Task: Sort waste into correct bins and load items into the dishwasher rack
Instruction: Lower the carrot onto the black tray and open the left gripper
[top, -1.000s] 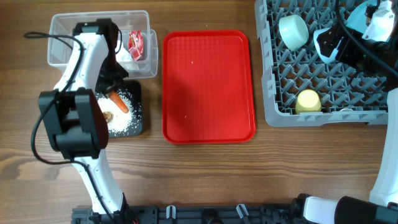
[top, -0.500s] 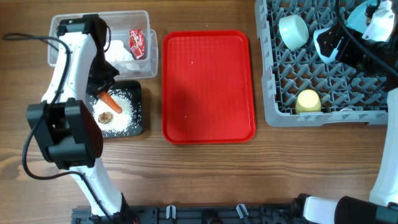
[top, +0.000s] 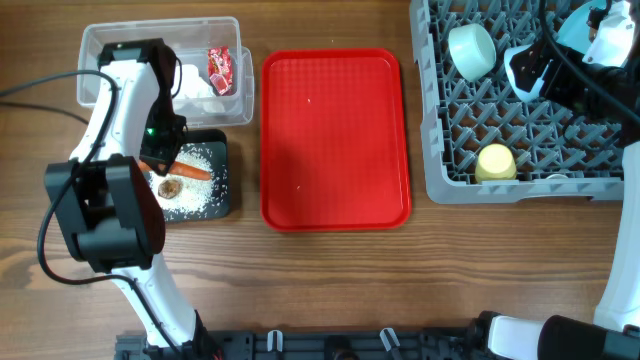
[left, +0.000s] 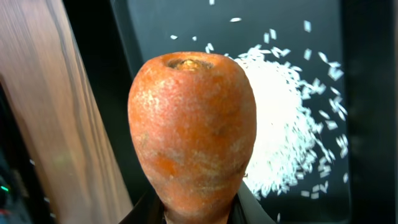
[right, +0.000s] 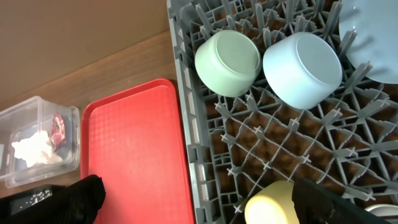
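left gripper (top: 163, 165) still clamped on carrot (left: 191, 134), now swung from diagonal to ~level, w/ rice (left: 283, 124) and black tray (left: 155, 37) right below gripper, so prob just release left.

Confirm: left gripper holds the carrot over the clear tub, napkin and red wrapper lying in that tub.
One thing is wrong: the left gripper holds the carrot over the black tray, above the rice, as the left wrist view shows. Napkin and red wrapper do lie in the clear tub.
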